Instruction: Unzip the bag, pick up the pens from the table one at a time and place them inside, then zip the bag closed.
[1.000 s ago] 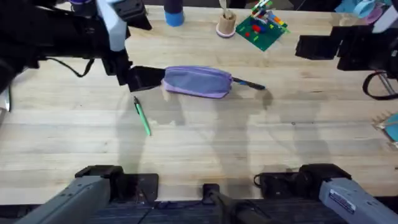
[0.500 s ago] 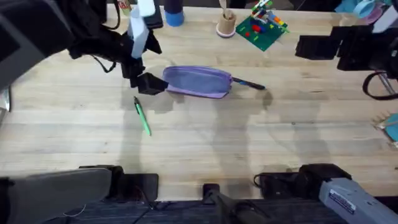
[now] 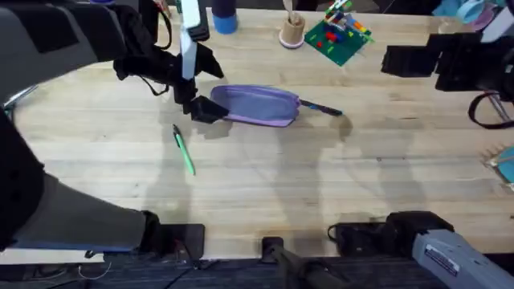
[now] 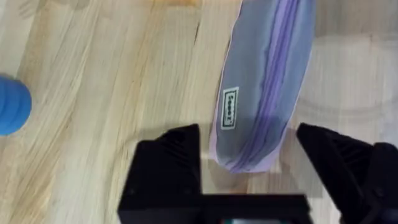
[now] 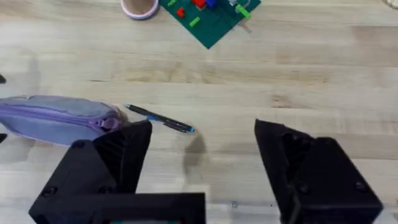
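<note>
Left gripper (image 4: 249, 163) spread wide, black fingers (image 4: 177, 155) standing either side of the near end of the bag (image 4: 264, 87), gripping nothing; whether the pads touch the fabric cannot be told. Bag stretching away from between those fingers, lavender with a grey-blue panel, zipper running along its length, a small white label near one finger. Blue round object (image 4: 12, 104) off to one side of the fingers, well apart, on the table (image 4: 93, 81).

From overhead, left gripper (image 3: 202, 108) at the bag's (image 3: 257, 104) left end. Green pen (image 3: 184, 149) lying just beside that gripper, on the side nearer the arm bases, clear of the bag. Dark pen (image 3: 321, 107) at the bag's far end from the gripper, its tip close to or touching the bag.

Right gripper (image 5: 202, 155) also wide open, holding nothing, above bare table (image 5: 280, 74). Dark pen (image 5: 160, 119) just beyond its fingers (image 5: 124, 146), bag (image 5: 59, 118) beside one finger. Farther out, a green plate with bricks (image 5: 208, 15) and a pink cup (image 5: 140, 7).
</note>
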Robot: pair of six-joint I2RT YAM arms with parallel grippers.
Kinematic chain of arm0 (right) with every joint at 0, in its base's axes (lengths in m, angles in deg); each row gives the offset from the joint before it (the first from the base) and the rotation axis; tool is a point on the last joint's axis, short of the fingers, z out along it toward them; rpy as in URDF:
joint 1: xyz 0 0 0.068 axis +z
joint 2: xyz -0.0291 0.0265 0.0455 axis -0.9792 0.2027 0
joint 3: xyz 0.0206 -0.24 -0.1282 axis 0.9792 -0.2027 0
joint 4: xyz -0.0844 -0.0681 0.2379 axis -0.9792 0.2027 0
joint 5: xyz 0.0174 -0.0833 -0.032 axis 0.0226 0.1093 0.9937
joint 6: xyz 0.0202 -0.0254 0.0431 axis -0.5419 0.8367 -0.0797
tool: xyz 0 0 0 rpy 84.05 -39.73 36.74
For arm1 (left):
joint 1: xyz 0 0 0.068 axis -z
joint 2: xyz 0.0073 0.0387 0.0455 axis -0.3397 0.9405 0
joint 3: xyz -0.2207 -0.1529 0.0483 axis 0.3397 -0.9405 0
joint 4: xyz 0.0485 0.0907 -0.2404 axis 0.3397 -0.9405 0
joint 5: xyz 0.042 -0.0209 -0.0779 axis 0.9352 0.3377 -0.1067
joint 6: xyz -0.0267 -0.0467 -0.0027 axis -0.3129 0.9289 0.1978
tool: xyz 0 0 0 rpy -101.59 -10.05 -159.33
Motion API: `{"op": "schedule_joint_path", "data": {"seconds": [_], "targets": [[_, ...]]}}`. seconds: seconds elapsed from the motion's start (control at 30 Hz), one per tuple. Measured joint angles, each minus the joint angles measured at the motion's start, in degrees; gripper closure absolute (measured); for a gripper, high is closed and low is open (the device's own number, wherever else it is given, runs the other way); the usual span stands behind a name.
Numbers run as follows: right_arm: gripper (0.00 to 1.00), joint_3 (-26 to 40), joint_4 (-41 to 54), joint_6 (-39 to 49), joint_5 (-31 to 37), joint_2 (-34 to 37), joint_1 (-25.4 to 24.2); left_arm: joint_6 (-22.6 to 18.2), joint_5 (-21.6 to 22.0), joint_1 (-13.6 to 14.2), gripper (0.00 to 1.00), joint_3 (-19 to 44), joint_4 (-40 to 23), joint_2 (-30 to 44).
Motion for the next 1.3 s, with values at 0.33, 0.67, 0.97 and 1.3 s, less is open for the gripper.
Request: {"op": "schedule_joint_path", "data": {"seconds": [0.33, 0.67, 0.97, 1.3], "targets": [[0.006, 0.00, 0.00, 0.00, 0.01, 0.00, 0.00, -0.29, -2.05, 0.00, 0.609, 0.00, 0.42, 0.11], [0.006, 0.00, -0.03, 0.00, -1.07, 0.00, 0.00, -0.55, -2.26, 0.37, 0.957, 0.00, 0.59, 0.14], [0.006, 0.07, 2.09, 7.03, -14.18, 2.11, 0.00, -0.55, -2.26, 0.37, 0.957, 0.00, 0.66, 0.14], [0.006, 0.07, 4.15, 20.39, -29.28, 12.40, 0.00, -0.55, -2.24, 0.37, 0.957, 0.00, 0.68, 0.14]]}}
